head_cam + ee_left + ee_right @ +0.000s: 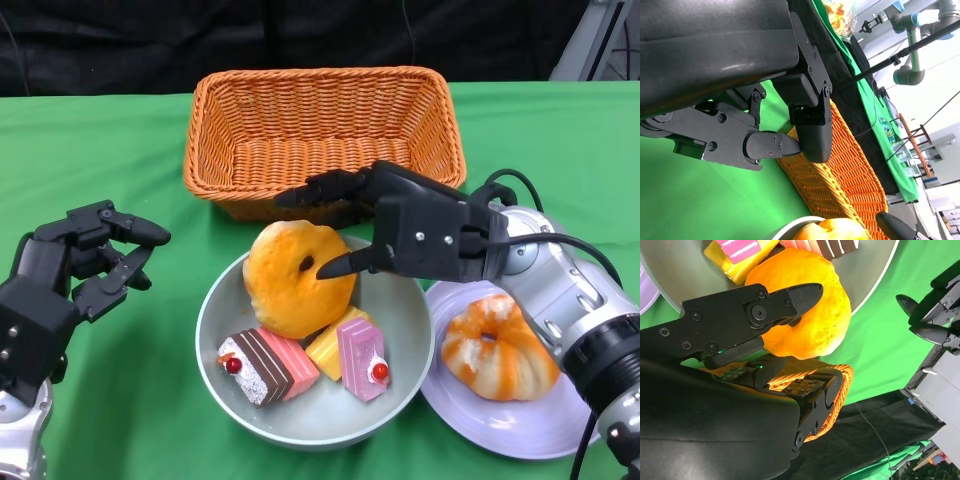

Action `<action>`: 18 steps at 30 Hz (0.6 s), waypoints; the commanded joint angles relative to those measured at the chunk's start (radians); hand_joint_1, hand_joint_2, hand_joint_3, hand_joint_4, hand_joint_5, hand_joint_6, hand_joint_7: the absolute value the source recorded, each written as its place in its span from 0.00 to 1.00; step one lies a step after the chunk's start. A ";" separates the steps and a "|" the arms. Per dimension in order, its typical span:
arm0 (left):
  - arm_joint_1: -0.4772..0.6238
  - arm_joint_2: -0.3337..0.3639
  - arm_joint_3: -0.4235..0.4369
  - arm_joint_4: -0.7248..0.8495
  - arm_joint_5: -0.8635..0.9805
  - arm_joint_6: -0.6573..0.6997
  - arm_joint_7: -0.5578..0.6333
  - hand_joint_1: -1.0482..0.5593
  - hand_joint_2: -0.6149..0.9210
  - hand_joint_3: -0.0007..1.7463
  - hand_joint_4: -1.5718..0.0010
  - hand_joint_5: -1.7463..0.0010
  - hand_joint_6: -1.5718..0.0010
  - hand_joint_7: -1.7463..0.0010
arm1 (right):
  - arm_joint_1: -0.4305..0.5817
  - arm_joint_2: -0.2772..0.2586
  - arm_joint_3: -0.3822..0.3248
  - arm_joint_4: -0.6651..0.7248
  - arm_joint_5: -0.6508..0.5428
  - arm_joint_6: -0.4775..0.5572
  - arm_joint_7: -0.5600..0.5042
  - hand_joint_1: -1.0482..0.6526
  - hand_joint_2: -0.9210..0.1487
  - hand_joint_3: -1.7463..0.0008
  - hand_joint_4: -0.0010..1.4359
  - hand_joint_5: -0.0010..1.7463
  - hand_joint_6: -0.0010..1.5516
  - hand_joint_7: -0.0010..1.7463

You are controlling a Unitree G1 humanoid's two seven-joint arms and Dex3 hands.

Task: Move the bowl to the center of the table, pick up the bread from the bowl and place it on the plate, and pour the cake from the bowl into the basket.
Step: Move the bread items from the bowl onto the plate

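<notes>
bread (pixel 295 277) round, orange-glazed, dark centre hole, in bowl (pixel 225 350)

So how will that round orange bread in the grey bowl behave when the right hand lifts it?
The round orange bread looks puffy, so probably light and squashy. Its glazed, domed top may slip between the right hand's hard fingers. It leans on the cake pieces, which may shift.

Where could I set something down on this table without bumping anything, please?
Bare cloth lies left of the basket, above the left hand, and right of the basket. It is crowded around the bowl, where the right hand meets the bread, beside the plate.
</notes>
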 commanded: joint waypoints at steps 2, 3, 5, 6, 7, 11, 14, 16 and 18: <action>0.004 0.016 -0.003 -0.003 0.014 -0.004 0.023 0.53 1.00 0.17 0.45 0.24 0.43 0.51 | -0.024 0.001 -0.019 0.005 0.016 0.002 -0.008 0.30 0.00 0.97 0.64 0.08 0.44 0.05; 0.004 0.016 -0.003 -0.005 0.012 0.000 0.021 0.53 1.00 0.17 0.45 0.24 0.43 0.52 | -0.024 0.001 -0.021 0.004 0.016 0.004 -0.009 0.30 0.00 0.97 0.67 0.08 0.47 0.05; 0.005 0.016 -0.004 -0.005 0.007 0.001 0.016 0.53 1.00 0.17 0.46 0.23 0.43 0.53 | -0.024 0.002 -0.025 0.000 0.016 0.012 -0.007 0.30 0.00 0.96 0.69 0.07 0.51 0.06; 0.005 0.016 -0.004 -0.005 0.005 0.001 0.014 0.54 1.00 0.17 0.46 0.22 0.43 0.54 | -0.024 0.002 -0.027 -0.002 0.017 0.017 -0.006 0.30 0.00 0.96 0.70 0.07 0.53 0.06; 0.005 0.017 -0.004 -0.005 0.004 0.000 0.013 0.54 1.00 0.17 0.47 0.21 0.43 0.54 | -0.023 0.003 -0.028 -0.004 0.017 0.021 -0.005 0.30 0.00 0.96 0.70 0.07 0.54 0.06; 0.006 0.018 -0.006 -0.006 0.010 0.004 0.021 0.54 1.00 0.17 0.47 0.21 0.42 0.55 | -0.020 0.018 -0.050 -0.033 0.046 0.100 0.017 0.32 0.00 0.96 0.81 0.10 0.58 0.06; 0.005 0.018 -0.007 -0.006 0.011 0.008 0.022 0.54 1.00 0.17 0.47 0.21 0.42 0.55 | -0.015 0.021 -0.053 -0.069 0.057 0.162 0.027 0.32 0.00 0.95 0.83 0.10 0.60 0.06; 0.004 0.017 -0.007 -0.004 0.009 0.008 0.020 0.53 1.00 0.17 0.47 0.20 0.42 0.55 | -0.012 0.023 -0.059 -0.085 0.068 0.189 0.036 0.32 0.00 0.95 0.85 0.11 0.63 0.06; 0.003 0.017 -0.007 -0.002 0.009 0.009 0.021 0.53 1.00 0.16 0.48 0.20 0.41 0.55 | -0.010 0.028 -0.069 -0.082 0.090 0.193 0.045 0.32 0.00 0.94 0.87 0.11 0.64 0.07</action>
